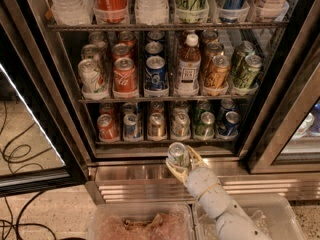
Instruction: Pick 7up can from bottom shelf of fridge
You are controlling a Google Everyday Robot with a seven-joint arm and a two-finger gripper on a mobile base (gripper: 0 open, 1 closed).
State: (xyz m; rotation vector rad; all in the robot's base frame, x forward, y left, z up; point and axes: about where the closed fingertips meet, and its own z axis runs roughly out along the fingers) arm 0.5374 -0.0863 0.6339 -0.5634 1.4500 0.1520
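Note:
My gripper [183, 160] is shut on the 7up can [178, 153], a small can with a silver top and pale whitish-green body. It holds the can upright in front of the fridge's ribbed stainless base [150, 176], just below and outside the bottom shelf [165, 142]. One pale finger [171, 169] curls around the can's left side and the other around its right. My white arm [215, 201] comes up from the lower right. The fridge [280, 89] stands open, with its black frame on the left.
Several cans remain on the bottom shelf, among them a red one [106, 126], a copper one [156, 125] and a darker green one [205, 124]. A brown bottle [187, 64] stands on the level above. The open glass door [35, 134] is at left. Clear bins [140, 223] lie below.

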